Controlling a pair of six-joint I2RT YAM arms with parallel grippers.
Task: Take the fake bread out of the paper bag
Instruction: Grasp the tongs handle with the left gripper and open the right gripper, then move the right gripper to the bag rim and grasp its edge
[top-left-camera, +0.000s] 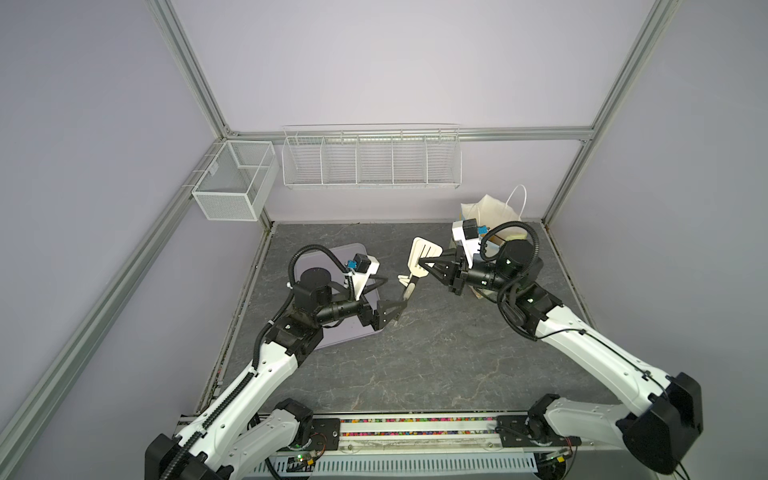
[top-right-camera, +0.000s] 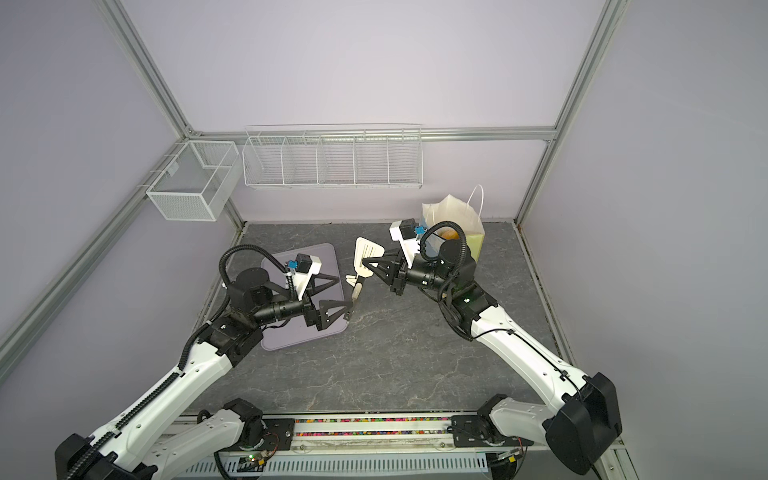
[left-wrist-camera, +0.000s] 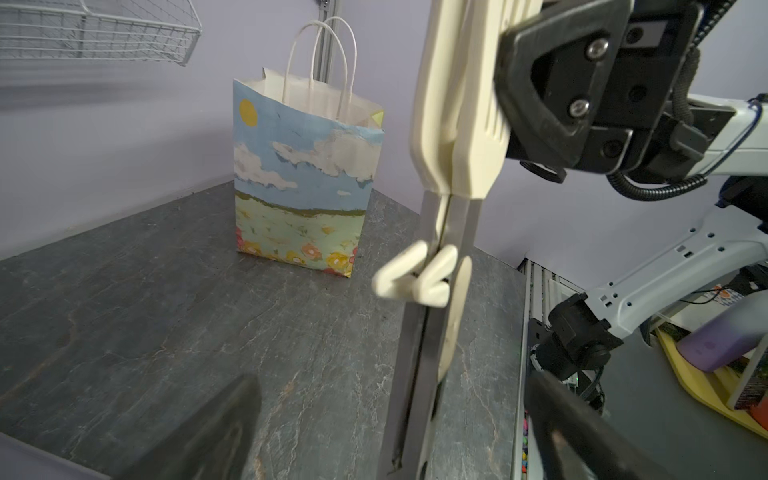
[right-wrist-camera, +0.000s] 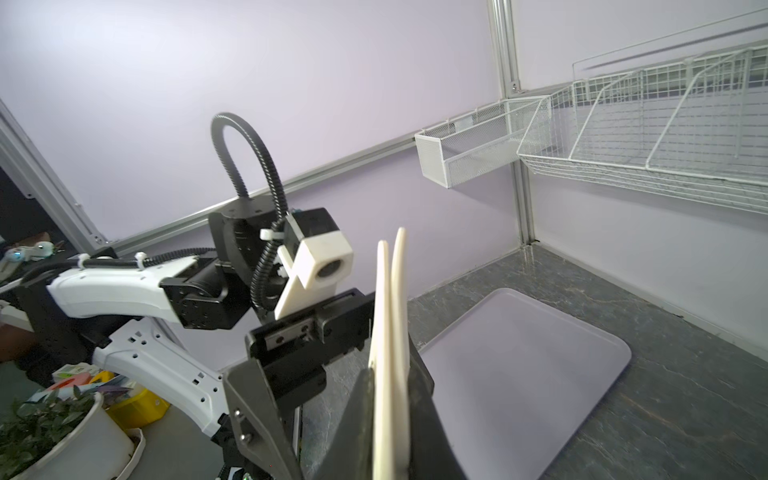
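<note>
The paper bag (left-wrist-camera: 303, 174) stands upright in the far right corner of the table, behind my right arm in both top views (top-right-camera: 457, 220). A bit of orange fake bread (top-right-camera: 451, 235) shows inside its white mouth. Cream tongs (top-left-camera: 422, 259) hang in mid-air over the table's middle. My right gripper (top-left-camera: 424, 262) is shut on their flat paddles (right-wrist-camera: 390, 332). My left gripper (top-right-camera: 345, 295) is open, its fingers (left-wrist-camera: 208, 432) spread wide on either side of the tongs' handle end without touching it.
A lilac tray (top-right-camera: 320, 257) lies on the table under my left arm. A white wire basket rack (top-left-camera: 370, 160) hangs on the back wall. On the left wall rail hangs a white mesh box (top-left-camera: 232, 183).
</note>
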